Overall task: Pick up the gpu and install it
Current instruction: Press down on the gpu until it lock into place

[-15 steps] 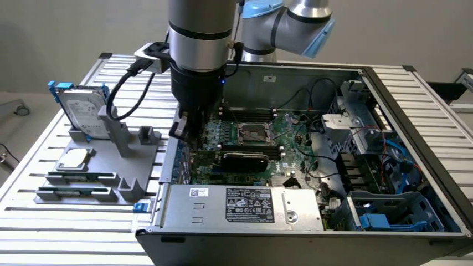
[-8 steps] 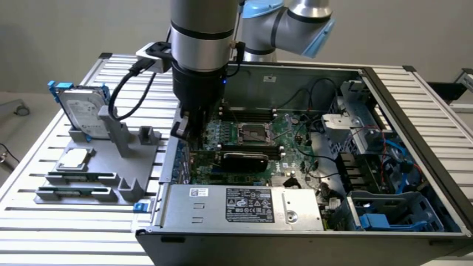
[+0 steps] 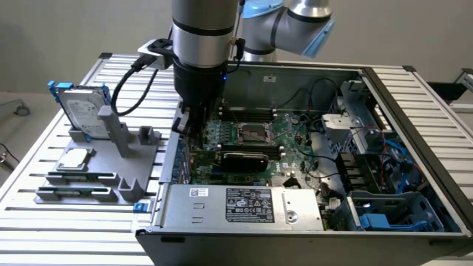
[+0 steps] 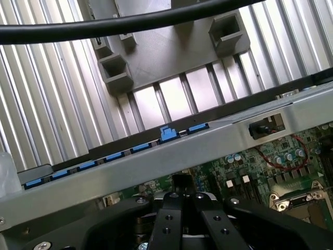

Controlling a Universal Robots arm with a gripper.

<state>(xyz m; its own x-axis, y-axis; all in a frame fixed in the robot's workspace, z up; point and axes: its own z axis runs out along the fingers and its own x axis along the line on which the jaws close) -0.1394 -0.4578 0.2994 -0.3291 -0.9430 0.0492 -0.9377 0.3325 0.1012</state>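
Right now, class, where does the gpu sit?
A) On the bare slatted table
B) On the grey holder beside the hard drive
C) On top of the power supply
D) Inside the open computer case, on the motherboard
D: the gpu, black shroud up, lies on the green motherboard within the computer case.

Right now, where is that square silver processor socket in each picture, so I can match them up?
Exterior view: the socket sits on the green motherboard, to the exterior view's right of the tool.
Wrist view: the socket lies beside the tool, inside the case wall.
Shared landmark: the grey parts holder, outside the case wall.
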